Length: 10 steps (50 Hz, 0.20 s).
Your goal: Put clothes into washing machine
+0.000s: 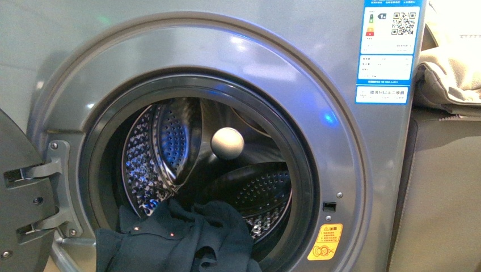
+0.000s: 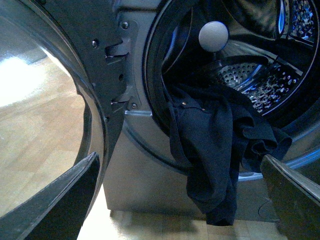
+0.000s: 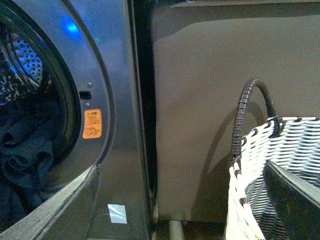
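Clothes [image 1: 176,238] lie draped over the lower lip of the porthole of the washing machine [image 1: 351,170], part inside the drum, part hanging down the front panel. Door [image 1: 20,198] stands open at the left. Left claw [image 2: 180,200] has its fingers spread apart, holding nothing. Right claw [image 3: 180,200] is likewise spread, empty, beside a white woven basket [image 3: 265,180] set against a beige panel [image 3: 210,100].

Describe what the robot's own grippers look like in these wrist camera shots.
Only the fingers show. The left gripper has two flat, dark grey, wedge-shaped fingers with lighter edges. The right gripper looks the same: dark, smooth, angular fingers. No cables, markings or arm links are visible, and the front view shows neither arm.
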Motion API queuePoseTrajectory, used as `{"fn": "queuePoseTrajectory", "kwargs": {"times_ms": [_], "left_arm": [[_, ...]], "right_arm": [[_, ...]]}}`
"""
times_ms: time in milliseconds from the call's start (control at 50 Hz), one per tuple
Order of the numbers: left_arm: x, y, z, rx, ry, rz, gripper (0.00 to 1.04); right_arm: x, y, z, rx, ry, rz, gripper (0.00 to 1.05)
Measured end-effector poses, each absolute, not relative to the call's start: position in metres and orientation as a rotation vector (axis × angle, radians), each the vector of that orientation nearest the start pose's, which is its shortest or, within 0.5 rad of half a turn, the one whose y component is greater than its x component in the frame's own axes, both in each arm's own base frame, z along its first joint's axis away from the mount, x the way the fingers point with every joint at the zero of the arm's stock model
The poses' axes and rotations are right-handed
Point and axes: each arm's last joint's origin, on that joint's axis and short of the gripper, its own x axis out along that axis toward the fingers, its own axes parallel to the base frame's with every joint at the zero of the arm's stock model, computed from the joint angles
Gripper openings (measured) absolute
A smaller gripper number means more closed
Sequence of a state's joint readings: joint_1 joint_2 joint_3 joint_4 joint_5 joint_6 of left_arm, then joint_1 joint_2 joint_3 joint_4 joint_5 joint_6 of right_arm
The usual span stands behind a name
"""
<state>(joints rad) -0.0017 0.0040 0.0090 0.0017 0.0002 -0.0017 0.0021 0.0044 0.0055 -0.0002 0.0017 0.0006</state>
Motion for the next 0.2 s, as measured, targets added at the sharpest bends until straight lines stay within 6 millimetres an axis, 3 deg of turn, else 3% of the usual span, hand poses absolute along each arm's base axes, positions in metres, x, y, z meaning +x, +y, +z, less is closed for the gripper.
{"fn": "queuePoseTrajectory", "kwargs": {"times_ms": [200], "left_arm": [[0.0974, -0.0002, 0.1664, -0.002, -0.007, -0.002, 0.98]], "right_arm": [[0.0976, 0.0002, 0.1650, 0.001, -0.001, 0.000, 0.97]]}}
